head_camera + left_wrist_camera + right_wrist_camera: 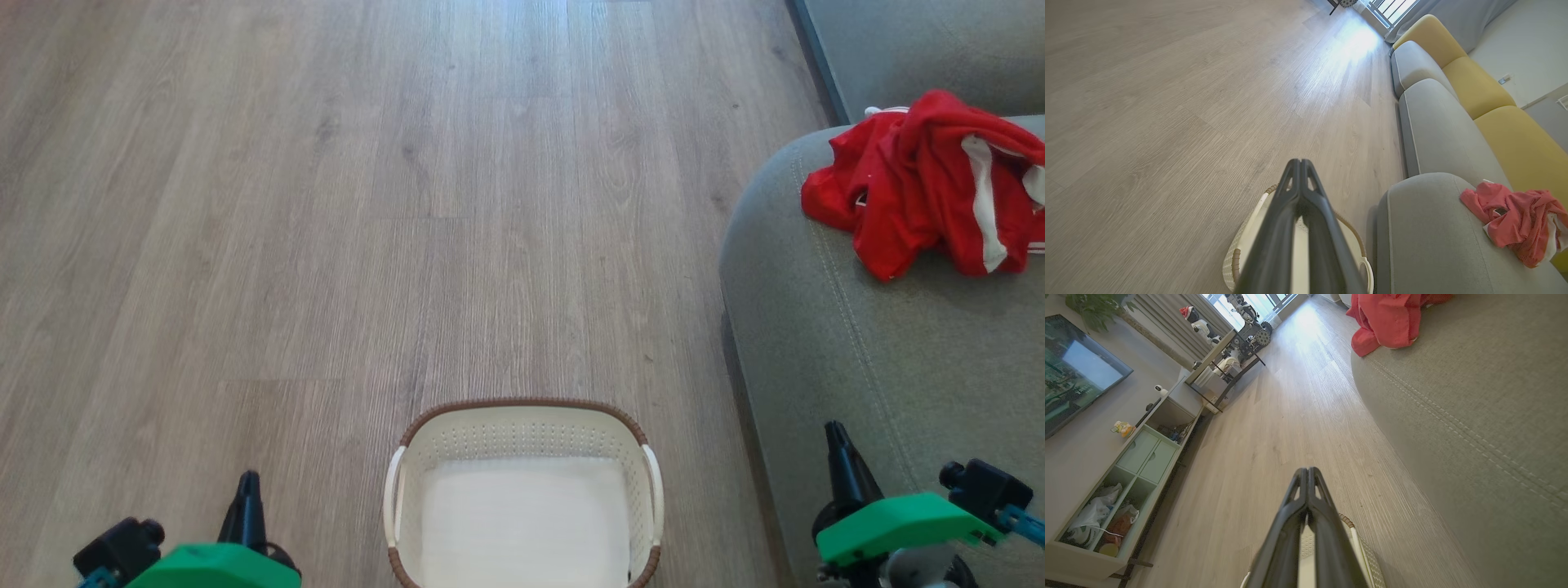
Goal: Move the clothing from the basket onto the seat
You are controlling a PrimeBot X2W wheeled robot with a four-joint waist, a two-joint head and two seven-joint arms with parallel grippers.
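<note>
**A:** Where's the clothing (914, 188)?

**B:** Upper right of the head view. It's a red heap with white stripes showing, lying on the grey seat (857, 359) close to its rounded edge. The basket (522, 403) is at bottom centre on the wood floor (326, 204), well apart from the heap, with its pale bottom showing bare.

**A:** Do the wrist views add anything?

**B:** Left wrist view: yellow back cushions (1478, 85) behind the seat, more grey cushions running toward a bright window (1392, 6) at the top, and the heap at lower right. Right wrist view: the opposite wall, with a television (1073, 371) at upper left, a plant (1090, 310) above it and a low cabinet (1143, 453) with open compartments at lower left. The seat's double stitched seam runs down the right side, and the red cloth sits at the top edge.

**A:** And the arms?

**B:** The left gripper (247, 482) is at lower left of the head view, pointing up the frame over bare floor beside the basket. The right gripper (837, 437) is at lower right, over the seat's front edge, leaning slightly left. In both wrist views the two dark fingers are pressed flat together. Each pair lies across part of the basket's rim at the bottom of its frame.
</note>
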